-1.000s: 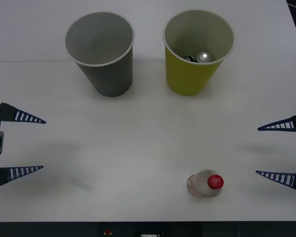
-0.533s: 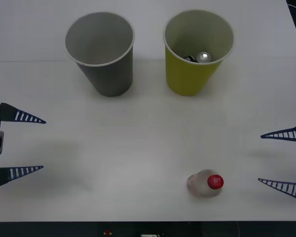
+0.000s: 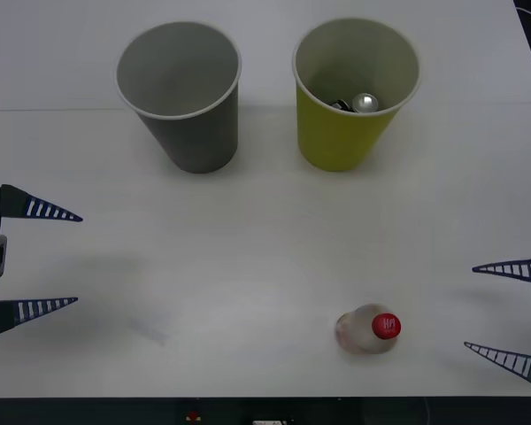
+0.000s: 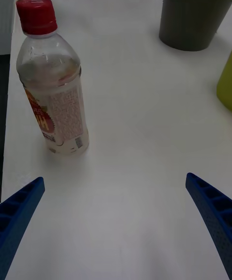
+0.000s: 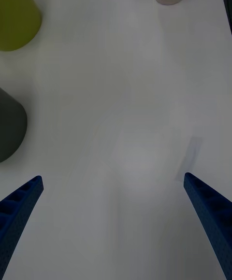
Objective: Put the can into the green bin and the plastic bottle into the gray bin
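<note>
On the table (image 3: 265, 248), the gray bin (image 3: 181, 97) stands far and left of centre, with the green bin (image 3: 354, 93) just to its right, the two apart. The can (image 3: 365, 103) lies inside the green bin, while the plastic bottle (image 3: 369, 329) stands upright on the near part of the table, right of centre and well apart from both bins. The left gripper (image 3: 57, 258) hangs at the left edge, and the right gripper (image 3: 504, 310) at the right edge, just right of the plastic bottle.
</note>
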Robot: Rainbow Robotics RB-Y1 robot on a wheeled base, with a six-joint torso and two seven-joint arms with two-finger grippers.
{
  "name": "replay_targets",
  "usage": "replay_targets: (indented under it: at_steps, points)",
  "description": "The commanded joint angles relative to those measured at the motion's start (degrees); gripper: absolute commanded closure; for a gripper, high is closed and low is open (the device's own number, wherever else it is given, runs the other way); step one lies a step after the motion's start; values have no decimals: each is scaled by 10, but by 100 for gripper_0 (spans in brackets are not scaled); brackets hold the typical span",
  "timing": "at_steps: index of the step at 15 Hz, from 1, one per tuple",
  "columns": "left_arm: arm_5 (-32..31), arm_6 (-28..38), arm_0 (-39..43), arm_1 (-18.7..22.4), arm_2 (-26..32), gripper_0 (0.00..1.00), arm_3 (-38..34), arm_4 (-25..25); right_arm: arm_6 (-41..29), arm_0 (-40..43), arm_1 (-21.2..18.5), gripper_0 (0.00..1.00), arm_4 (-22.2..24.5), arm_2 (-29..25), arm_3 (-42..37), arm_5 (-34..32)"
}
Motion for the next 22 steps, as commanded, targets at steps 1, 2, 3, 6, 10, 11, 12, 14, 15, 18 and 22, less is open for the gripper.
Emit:
replay_targets:
  at_steps: [1,2,3,6,10,11,12,14,15,18,22]
  points:
    - [0,0,0,0,0,0,0,0,16,2,35,0,0,5,37,-22]
    - [0,0,0,0,0,0,0,0,19,2,44,0,0,6,46,-28]
    - [0,0,0,0,0,0,0,0,23,3,59,0,0,6,59,-38]
    - [0,0,0,0,0,0,0,0,32,2,101,0,-3,7,94,-60]
    - [0,0,0,0,0,0,0,0,50,2,146,0,-5,7,119,-68]
    - [0,0,0,0,0,0,0,0,53,2,153,0,-6,7,121,-67]
    - [0,0,0,0,0,0,0,0,57,2,160,0,-6,11,124,-63]
    - [0,0,0,0,0,0,0,0,66,-1,173,0,-6,22,124,-50]
    - [0,0,0,0,0,0,0,0,70,-3,179,0,-6,27,124,-45]
    - [0,0,0,0,0,0,0,0,83,-11,183,0,-26,72,124,-11]
    - [0,0,0,0,0,0,0,0,99,-23,185,0,-62,129,124,19]
